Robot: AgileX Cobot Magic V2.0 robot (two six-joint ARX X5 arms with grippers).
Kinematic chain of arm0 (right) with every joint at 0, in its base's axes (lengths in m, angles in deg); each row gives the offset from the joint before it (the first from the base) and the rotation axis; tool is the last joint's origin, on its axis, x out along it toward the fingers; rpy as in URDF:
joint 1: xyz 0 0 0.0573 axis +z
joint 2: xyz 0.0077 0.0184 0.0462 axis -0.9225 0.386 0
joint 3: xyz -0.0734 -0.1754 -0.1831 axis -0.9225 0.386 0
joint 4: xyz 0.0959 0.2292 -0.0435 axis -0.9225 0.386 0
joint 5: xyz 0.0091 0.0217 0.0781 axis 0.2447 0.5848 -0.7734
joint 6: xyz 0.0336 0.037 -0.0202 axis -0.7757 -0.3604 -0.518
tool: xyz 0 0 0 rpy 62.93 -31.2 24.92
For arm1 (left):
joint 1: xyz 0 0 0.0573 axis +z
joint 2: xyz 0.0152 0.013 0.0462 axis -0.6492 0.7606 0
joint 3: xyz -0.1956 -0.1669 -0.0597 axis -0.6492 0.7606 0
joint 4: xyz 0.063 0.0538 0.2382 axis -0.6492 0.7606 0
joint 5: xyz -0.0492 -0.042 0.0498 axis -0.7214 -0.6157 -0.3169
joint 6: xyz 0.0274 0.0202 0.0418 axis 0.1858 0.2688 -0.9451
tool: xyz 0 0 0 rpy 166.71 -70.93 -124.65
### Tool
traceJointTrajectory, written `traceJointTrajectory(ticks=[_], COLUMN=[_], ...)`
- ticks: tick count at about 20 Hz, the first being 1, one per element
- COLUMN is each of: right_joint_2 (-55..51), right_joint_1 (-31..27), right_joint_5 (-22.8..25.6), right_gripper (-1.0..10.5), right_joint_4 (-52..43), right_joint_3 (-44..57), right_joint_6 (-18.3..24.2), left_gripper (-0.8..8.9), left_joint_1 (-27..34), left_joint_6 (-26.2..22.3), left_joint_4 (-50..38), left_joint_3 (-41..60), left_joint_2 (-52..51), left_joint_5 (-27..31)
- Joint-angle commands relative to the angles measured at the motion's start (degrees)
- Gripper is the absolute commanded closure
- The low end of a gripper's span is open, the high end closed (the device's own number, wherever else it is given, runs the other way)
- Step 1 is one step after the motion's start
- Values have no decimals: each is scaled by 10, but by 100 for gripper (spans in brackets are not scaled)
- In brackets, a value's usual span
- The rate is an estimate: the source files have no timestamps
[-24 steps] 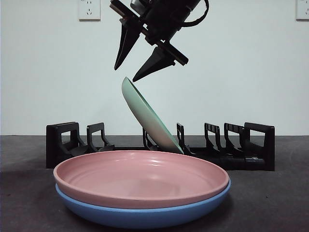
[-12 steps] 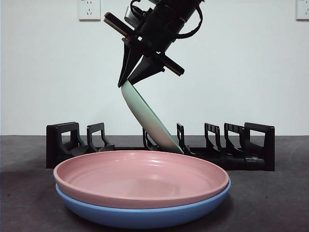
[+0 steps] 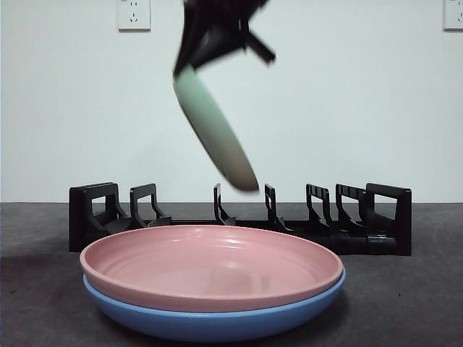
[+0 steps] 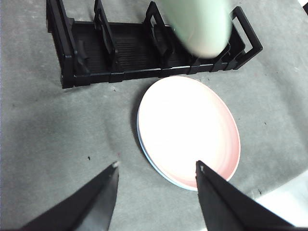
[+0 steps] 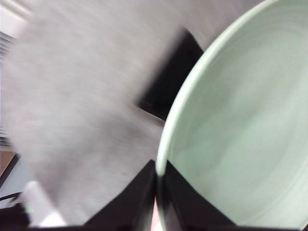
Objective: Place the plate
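A pale green plate hangs tilted in the air above the black dish rack, its lower edge clear of the slots. My right gripper is shut on the plate's upper rim, blurred by motion. The right wrist view shows the green plate filling the right part of the frame, with the right gripper clamped on its rim. My left gripper stands open and high over the table, holding nothing. The left wrist view also takes in the green plate over the rack.
A pink plate lies stacked on a blue plate in front of the rack, near the table's front. From the left wrist the pink plate shows beside the rack. Two wall sockets sit high on the white wall.
The right gripper came down onto the green plate leaning in the rack, shut on its rim, and has lifted it up out of the slot.
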Motion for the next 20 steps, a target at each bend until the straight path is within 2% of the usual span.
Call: traceJointTrajectory(ticks=[1, 4, 7, 10, 16, 20], right_joint_2=[-15, -45, -82, -130, -252, -290], right_joint_1=[11, 38, 87, 141, 243, 319], right_joint_5=[-2, 0, 21, 76, 177, 310], right_gripper=[937, 937, 936, 936, 936, 936], right_joint_4=[30, 77, 76, 54, -40, -109], right_joint_3=[-37, -39, -22, 26, 217, 337], right_joint_6=[37, 85, 101, 105, 105, 105], left_gripper=[563, 563, 563, 563, 563, 563], left_joint_1=[-1, -1, -1, -1, -1, -1], left_joint_6=[0, 0, 0, 0, 0, 0], left_joint_4=[-8, -9, -9, -10, -10, -10], left_joint_3=[-10, -10, -10, -10, -10, -10], left_joint_2=[3, 3, 3, 3, 3, 3], left_joint_5=[3, 3, 3, 15, 18, 18])
